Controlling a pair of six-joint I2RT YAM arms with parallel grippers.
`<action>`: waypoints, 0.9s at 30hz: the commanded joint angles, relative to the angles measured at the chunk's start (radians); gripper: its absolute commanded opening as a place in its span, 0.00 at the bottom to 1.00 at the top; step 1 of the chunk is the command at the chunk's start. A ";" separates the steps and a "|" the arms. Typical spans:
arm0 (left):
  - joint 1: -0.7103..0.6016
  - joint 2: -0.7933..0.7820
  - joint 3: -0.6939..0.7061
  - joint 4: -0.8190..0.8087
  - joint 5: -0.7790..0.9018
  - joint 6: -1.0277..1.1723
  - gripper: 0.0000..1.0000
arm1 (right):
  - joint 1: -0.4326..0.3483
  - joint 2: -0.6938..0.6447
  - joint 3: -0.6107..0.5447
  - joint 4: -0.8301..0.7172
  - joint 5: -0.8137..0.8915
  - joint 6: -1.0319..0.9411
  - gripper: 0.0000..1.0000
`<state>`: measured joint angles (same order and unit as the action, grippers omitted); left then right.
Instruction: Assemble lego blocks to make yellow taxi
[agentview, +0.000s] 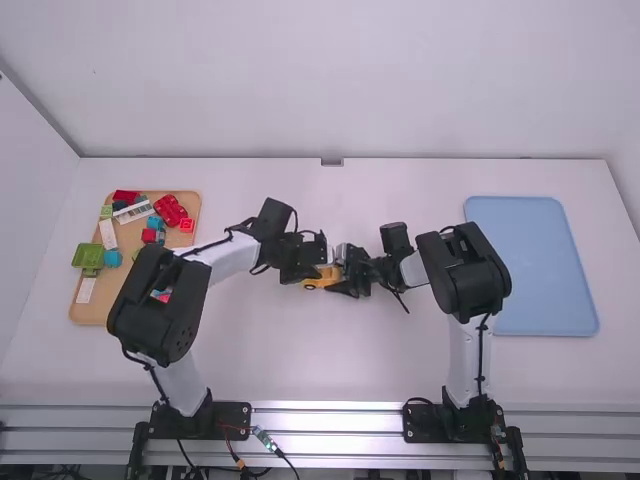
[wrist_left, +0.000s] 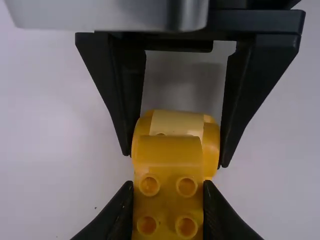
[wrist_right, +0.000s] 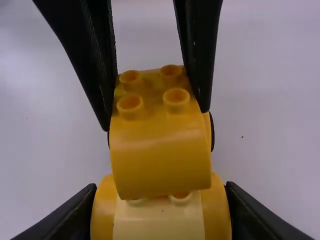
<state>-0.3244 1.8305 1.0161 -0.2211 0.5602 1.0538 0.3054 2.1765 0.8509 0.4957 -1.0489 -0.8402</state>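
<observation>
Over the middle of the table, my left gripper (agentview: 308, 272) and right gripper (agentview: 348, 275) meet at the yellow taxi pieces (agentview: 324, 278). In the left wrist view, my left gripper (wrist_left: 168, 212) is shut on a curved yellow block (wrist_left: 168, 170) with round studs on top. Behind it, the other gripper's fingers flank the wider yellow car body (wrist_left: 212, 145). The right wrist view has my right gripper (wrist_right: 161, 215) open around that car body (wrist_right: 105, 212). The curved block (wrist_right: 160, 160) overlaps its studded top; whether it is pressed fully down I cannot tell.
A wooden tray (agentview: 92, 313) with red, blue, green and white blocks stands at the left, partly behind the left arm. At the right lies a light blue tray (agentview: 540, 262), beside the right arm.
</observation>
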 joint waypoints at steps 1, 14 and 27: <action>0.002 -0.011 -0.014 -0.016 -0.018 -0.004 0.02 | 0.002 0.019 0.000 -0.006 0.002 0.006 0.62; -0.005 -0.011 -0.015 -0.040 0.055 0.067 0.02 | 0.002 0.019 0.000 -0.010 -0.002 0.006 0.54; -0.011 -0.010 -0.016 -0.056 0.050 0.041 0.02 | 0.003 0.019 0.001 -0.009 -0.005 0.006 0.54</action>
<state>-0.3256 1.8305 1.0161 -0.2504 0.5900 1.1061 0.3077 2.1765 0.8505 0.4866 -1.0611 -0.8448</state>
